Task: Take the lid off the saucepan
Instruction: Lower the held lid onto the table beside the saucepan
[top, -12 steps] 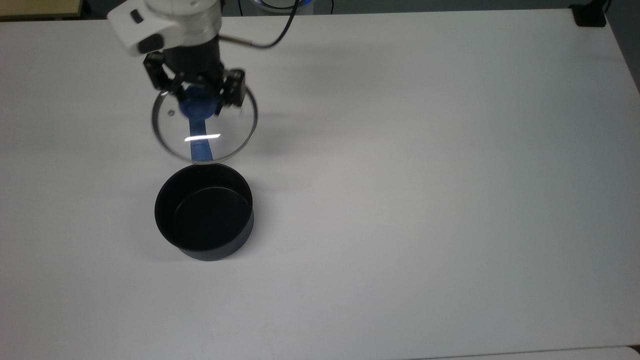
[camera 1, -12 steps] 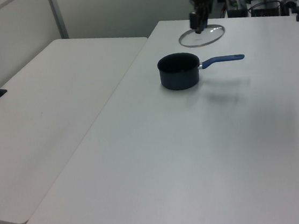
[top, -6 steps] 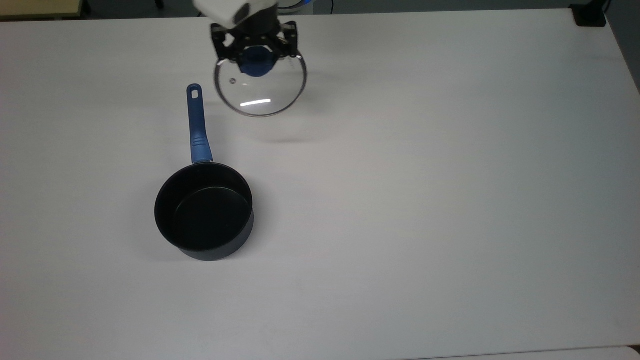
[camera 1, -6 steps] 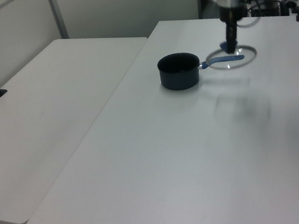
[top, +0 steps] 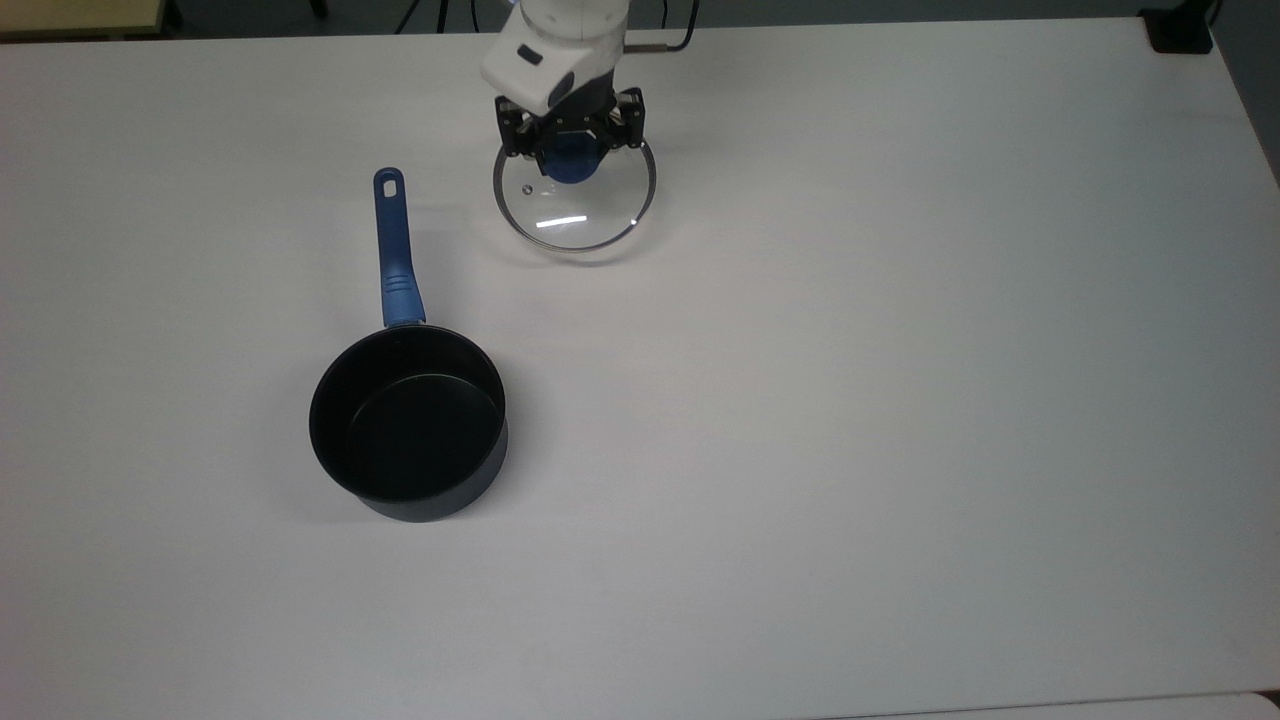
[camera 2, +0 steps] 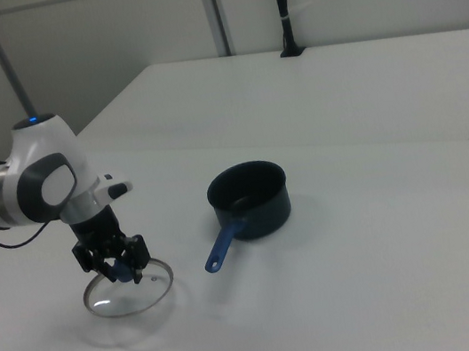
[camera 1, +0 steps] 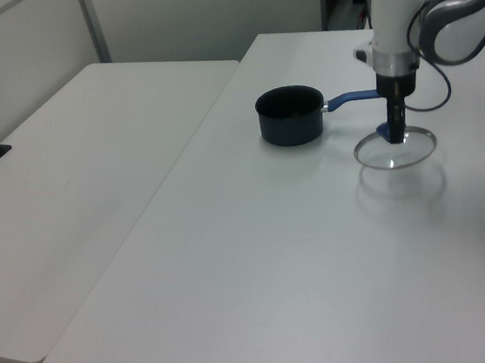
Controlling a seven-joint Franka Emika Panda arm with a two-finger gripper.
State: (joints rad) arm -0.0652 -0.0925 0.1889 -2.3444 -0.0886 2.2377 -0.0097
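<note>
The white surface (top: 900, 400) carries the open saucepan (top: 408, 424), handle pointing to 12 o'clock in the top view. A second ago the lid (top: 575, 205) hung right over that handle; now it has travelled clear of the pan, to about 1 o'clock of it and well apart, low over the surface (its shadow sits just beneath). The removal is, in my judgement, essentially done; only setting down and releasing remains. The gripper (top: 572, 158) is narrowed around the lid's blue knob (top: 571, 165), pinching it from both sides.
</note>
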